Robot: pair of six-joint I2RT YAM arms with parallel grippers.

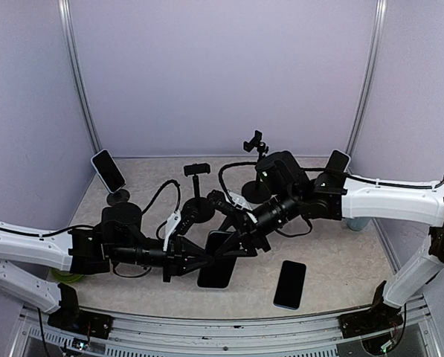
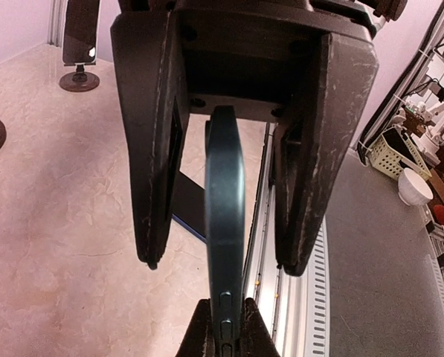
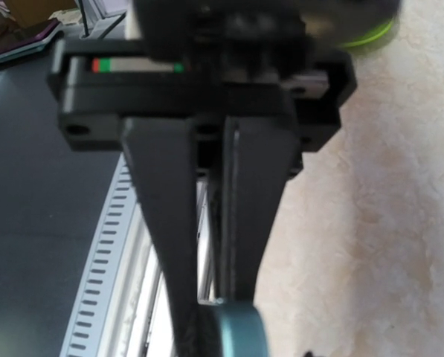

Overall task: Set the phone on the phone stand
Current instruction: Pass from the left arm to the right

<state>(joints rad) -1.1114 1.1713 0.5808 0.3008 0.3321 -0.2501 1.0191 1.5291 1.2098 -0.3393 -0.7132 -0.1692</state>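
Note:
A dark teal phone (image 1: 216, 272) hangs upright above the table's front middle, and my left gripper (image 1: 199, 262) is shut on its side. In the left wrist view the phone (image 2: 225, 193) is edge-on, pinched by my left gripper (image 2: 227, 331). My right gripper (image 1: 238, 242) is open around the phone's other side; its fingers (image 2: 153, 186) stand apart from both faces. The right wrist view shows the phone's rounded end (image 3: 240, 331). An empty phone stand (image 1: 197, 171) with a round base rises behind the grippers.
A second empty stand (image 1: 254, 143) is at the back middle. Stands at back left (image 1: 108, 169) and back right (image 1: 338, 161) each hold a phone. Another phone (image 1: 290, 284) lies flat at the front right. The metal table rail (image 2: 303, 312) runs close below.

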